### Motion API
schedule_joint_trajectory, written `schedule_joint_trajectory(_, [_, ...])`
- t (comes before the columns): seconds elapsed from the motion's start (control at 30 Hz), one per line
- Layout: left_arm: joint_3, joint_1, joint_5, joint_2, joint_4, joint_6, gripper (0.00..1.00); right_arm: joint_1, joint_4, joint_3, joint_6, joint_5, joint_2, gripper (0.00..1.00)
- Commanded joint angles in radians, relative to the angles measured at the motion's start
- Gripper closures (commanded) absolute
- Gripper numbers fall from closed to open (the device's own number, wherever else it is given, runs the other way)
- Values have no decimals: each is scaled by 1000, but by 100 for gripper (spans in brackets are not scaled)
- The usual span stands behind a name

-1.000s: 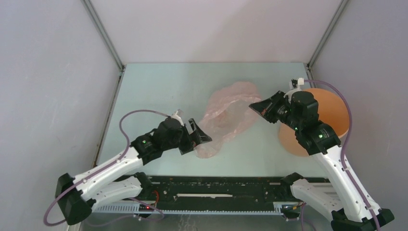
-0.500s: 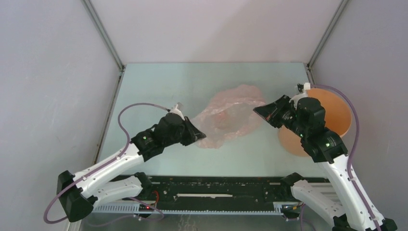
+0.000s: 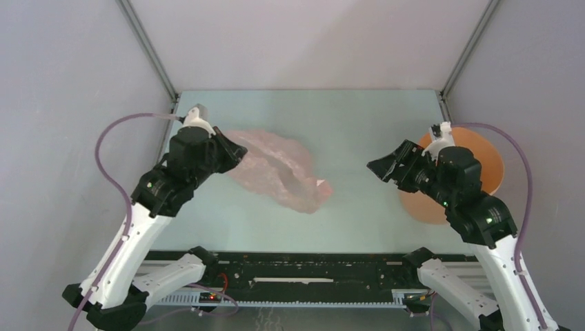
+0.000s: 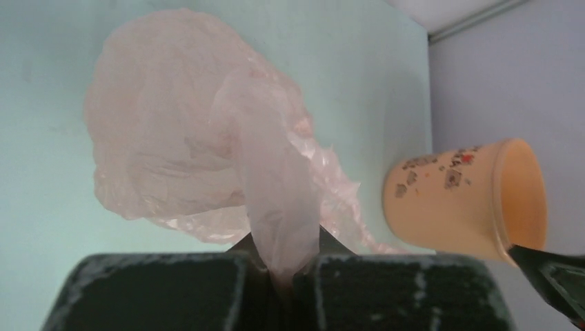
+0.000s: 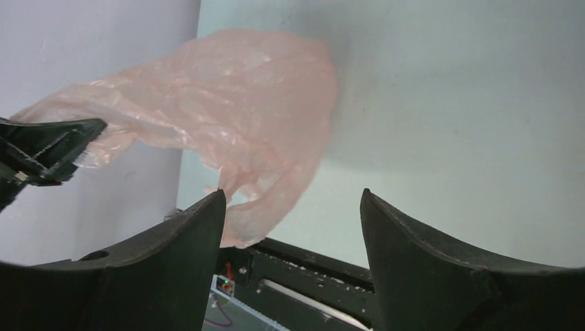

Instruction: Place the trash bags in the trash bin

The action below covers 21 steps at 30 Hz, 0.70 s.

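Observation:
The trash bag (image 3: 279, 174) is a wrinkled pale-pink film hanging stretched over the left middle of the table. My left gripper (image 3: 231, 149) is shut on its upper left end. In the left wrist view a twisted strip of the bag (image 4: 200, 138) runs down into the closed jaws of that gripper (image 4: 283, 274). My right gripper (image 3: 378, 167) stands open, apart from the bag, with nothing between its fingers. The right wrist view shows the bag (image 5: 227, 110) hanging ahead of the right gripper (image 5: 293, 207). The orange trash bin (image 3: 486, 155) stands at the right, partly hidden behind the right arm, and also shows in the left wrist view (image 4: 462, 200).
Grey walls close in the pale green table (image 3: 310, 114) on the left, back and right. A black rail (image 3: 310, 276) runs along the near edge between the arm bases. Purple cables loop off both wrists.
My left gripper has shut on the bag and carried it up and to the back left. My right gripper has let go of the bag and opened, shifting slightly toward the bin.

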State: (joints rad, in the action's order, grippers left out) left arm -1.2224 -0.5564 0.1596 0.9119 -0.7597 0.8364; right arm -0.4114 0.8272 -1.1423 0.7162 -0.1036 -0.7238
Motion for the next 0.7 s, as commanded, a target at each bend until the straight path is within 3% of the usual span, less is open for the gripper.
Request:
schedule_joint_trajectory(0.0, [-154, 46, 113, 24, -184, -192, 100, 9, 84, -139, -136, 98, -24, 19])
schedule_joint_trajectory(0.37, [-246, 78, 147, 7, -219, -236, 100, 59, 356, -370, -176, 644, -227, 22])
schedule_joint_trajectory(0.47, [-256, 79, 148, 8, -207, -237, 100, 139, 336, -341, -219, 631, -258, 23])
schedule_joint_trajectory(0.67, [-286, 86, 149, 35, -199, -288, 99, 294, 282, -249, -292, 424, -352, 33])
